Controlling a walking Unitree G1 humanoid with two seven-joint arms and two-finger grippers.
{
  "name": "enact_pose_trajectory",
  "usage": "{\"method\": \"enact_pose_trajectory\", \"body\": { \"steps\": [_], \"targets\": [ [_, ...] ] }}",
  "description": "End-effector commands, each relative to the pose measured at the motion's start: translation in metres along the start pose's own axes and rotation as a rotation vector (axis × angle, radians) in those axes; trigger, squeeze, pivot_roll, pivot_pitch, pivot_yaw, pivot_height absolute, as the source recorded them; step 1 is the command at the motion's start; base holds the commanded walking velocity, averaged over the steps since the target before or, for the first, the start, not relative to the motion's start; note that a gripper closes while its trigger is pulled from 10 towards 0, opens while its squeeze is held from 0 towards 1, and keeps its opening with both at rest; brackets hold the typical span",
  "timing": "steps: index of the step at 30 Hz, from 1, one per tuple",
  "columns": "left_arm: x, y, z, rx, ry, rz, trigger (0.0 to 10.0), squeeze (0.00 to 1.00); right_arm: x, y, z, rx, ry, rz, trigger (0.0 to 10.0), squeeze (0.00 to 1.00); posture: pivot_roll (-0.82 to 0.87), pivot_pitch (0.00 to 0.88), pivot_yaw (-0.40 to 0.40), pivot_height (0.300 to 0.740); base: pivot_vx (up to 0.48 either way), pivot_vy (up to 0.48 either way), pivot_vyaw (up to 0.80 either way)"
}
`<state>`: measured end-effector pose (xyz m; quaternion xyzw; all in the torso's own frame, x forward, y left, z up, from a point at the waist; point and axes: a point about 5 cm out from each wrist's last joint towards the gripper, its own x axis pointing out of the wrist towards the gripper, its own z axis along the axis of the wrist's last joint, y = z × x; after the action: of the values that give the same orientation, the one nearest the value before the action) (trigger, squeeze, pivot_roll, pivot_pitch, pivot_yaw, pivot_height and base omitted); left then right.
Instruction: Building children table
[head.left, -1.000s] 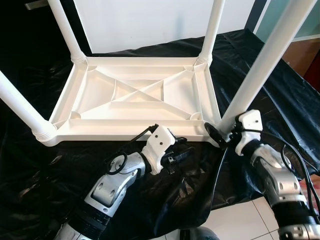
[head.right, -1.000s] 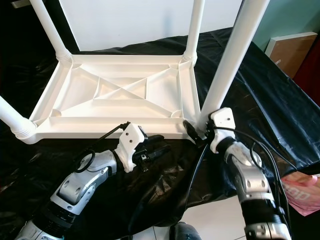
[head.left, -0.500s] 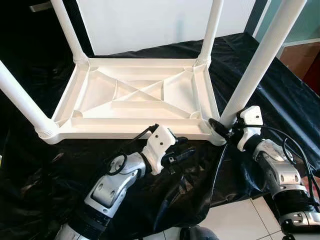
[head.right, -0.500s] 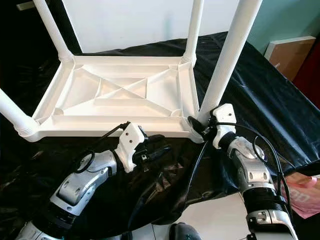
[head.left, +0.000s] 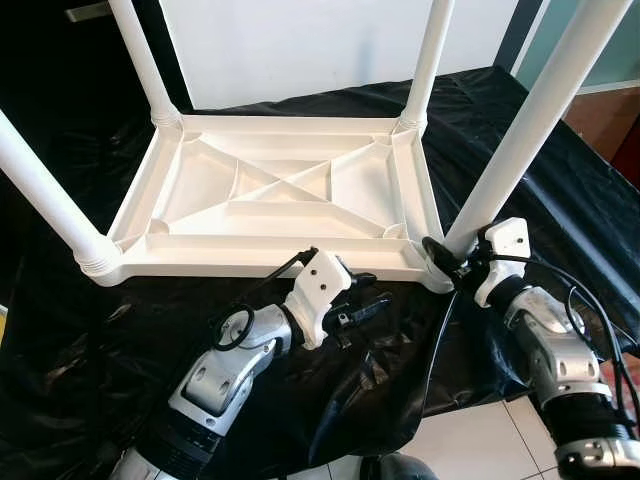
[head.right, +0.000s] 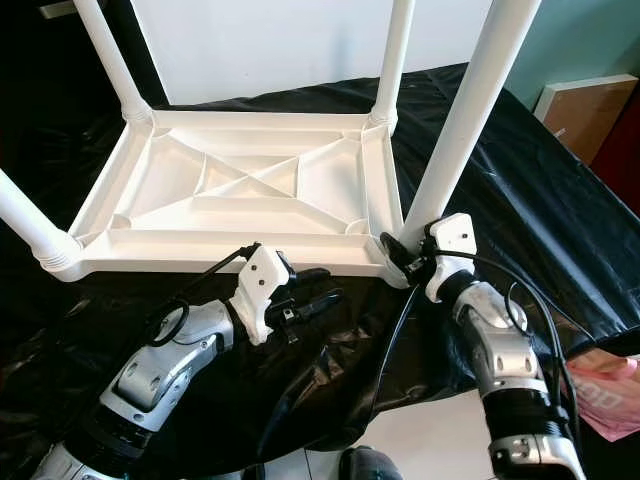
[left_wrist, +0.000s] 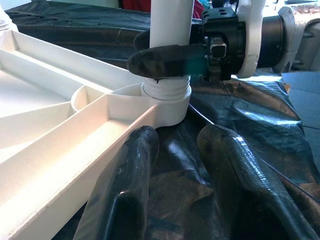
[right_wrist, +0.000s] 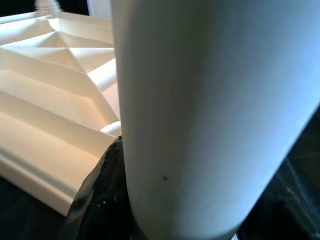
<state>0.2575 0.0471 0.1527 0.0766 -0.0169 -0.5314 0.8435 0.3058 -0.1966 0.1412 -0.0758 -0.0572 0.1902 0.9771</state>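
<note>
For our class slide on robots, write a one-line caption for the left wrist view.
Right gripper clasps the white leg at the upturned table's corner socket; left gripper hovers open nearby.

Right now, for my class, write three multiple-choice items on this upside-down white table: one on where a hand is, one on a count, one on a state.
1. Where is the right hand?
A. At the base of the near right leg
B. On the far left leg
C. Flat on the floor

2. How many legs stand in the table?
A. Two
B. Three
C. Four

3. What is the left hand doing?
A. Gripping a leg
B. Open, holding nothing, over the black sheet
C. Lifting the table

Answers:
1. A: its fingers sit around the near right leg at the corner socket.
2. C: one leg rises from each corner.
3. B: its fingers are apart above the black sheet, beside the table's edge.
</note>
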Motion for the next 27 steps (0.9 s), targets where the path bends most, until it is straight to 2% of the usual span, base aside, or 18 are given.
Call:
{"method": "enact_pose_trajectory", "body": {
  "steps": [1, 4, 6, 9, 12, 15, 18, 19, 21, 27],
  "targets": [
    [0.0, -0.004, 0.0, -0.007, 0.004, -0.06, 10.0, 0.0, -0.007, 0.001, -0.012, -0.012, 0.066, -0.109, 10.0, 0.0, -0.01, 0.125, -0.011, 0.74, 0.0, 0.0, 0.0],
    [0.0, -0.004, 0.0, -0.007, 0.003, -0.061, 10.0, 0.0, -0.008, 0.003, -0.012, -0.008, 0.065, -0.141, 10.0, 0.0, -0.01, 0.127, -0.011, 0.74, 0.0, 0.0, 0.0],
    [0.0, -0.004, 0.0, -0.007, 0.005, -0.062, 10.0, 0.0, -0.007, 0.005, -0.009, 0.004, 0.054, -0.228, 10.0, 0.0, -0.01, 0.129, -0.01, 0.74, 0.0, 0.0, 0.0],
    [0.0, -0.004, -0.001, -0.008, 0.005, -0.062, 10.0, 0.0, -0.007, 0.007, -0.008, 0.022, 0.048, -0.284, 10.0, 0.0, -0.01, 0.13, -0.011, 0.74, 0.0, 0.0, 0.0],
    [0.0, -0.005, 0.0, -0.01, 0.004, -0.061, 10.0, 0.0, -0.007, 0.014, -0.006, 0.051, 0.053, -0.423, 10.0, 0.0, -0.02, 0.128, -0.015, 0.74, 0.0, 0.0, 0.0],
    [0.001, -0.005, 0.0, -0.011, 0.003, -0.061, 10.0, 0.0, -0.007, 0.015, -0.006, 0.051, 0.06, -0.454, 10.0, 0.0, -0.02, 0.128, -0.015, 0.74, 0.0, 0.0, 0.0],
    [0.002, -0.005, 0.0, -0.011, -0.003, -0.058, 10.0, 0.0, -0.008, 0.031, -0.012, 0.087, 0.11, -0.645, 10.0, 0.0, -0.02, 0.125, -0.023, 0.74, 0.0, 0.0, 0.0],
    [0.002, -0.005, 0.0, -0.011, -0.003, -0.058, 10.0, 0.0, -0.008, 0.031, -0.012, 0.087, 0.11, -0.645, 10.0, 0.0, -0.02, 0.125, -0.023, 0.74, 0.0, 0.0, 0.0],
    [0.002, -0.005, 0.001, -0.012, -0.005, -0.056, 10.0, 0.0, -0.009, 0.039, -0.015, 0.103, 0.139, -0.723, 10.0, 0.0, -0.01, 0.125, -0.025, 0.74, 0.0, 0.0, 0.0],
    [0.002, -0.004, 0.001, -0.013, -0.007, -0.053, 10.0, 0.0, -0.007, 0.045, -0.013, 0.123, 0.138, -0.739, 10.0, 0.0, -0.01, 0.126, -0.02, 0.74, 0.0, 0.0, 0.0]
  ]
}}
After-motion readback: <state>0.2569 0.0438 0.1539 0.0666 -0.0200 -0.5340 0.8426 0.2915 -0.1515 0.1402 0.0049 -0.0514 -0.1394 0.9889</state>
